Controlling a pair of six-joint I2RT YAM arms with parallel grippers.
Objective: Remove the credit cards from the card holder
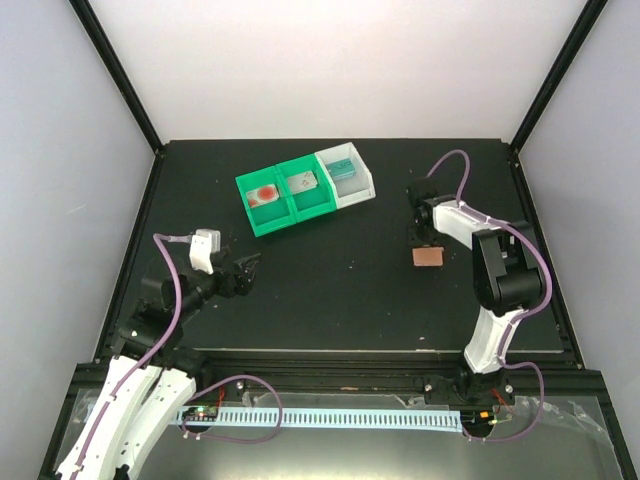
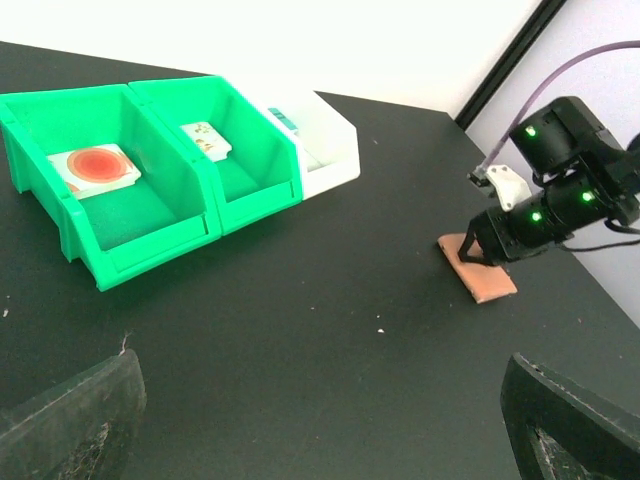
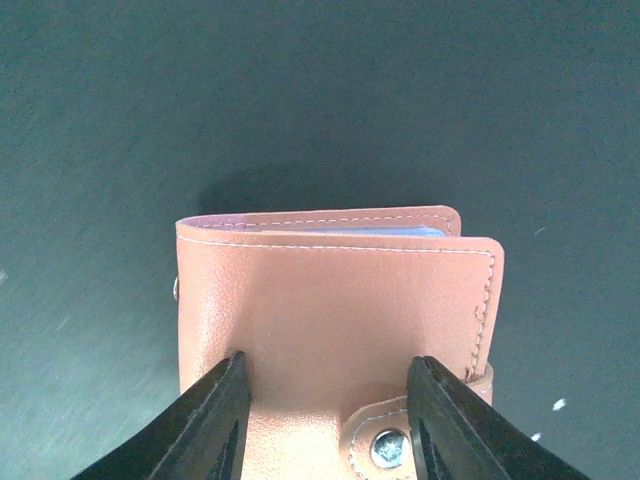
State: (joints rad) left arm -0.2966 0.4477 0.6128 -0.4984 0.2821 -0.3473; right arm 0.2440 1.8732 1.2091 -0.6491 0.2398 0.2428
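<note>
I see the card holder (image 3: pixel 335 300) lying closed on the right of the bench (image 1: pixel 330 300). My right fingers (image 3: pixel 215 420) stand part open over its cover, clasping nothing. My left fingers (image 2: pixel 70 425) gape wide and empty, near left. The credit cards (image 2: pixel 95 167) lie in the card holder.

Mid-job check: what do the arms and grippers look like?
The left arm and right arm have white links, black joints and a looping purple cable each. The left gripper and right gripper have black fingers. Green lights glow on the right wrist.
</note>
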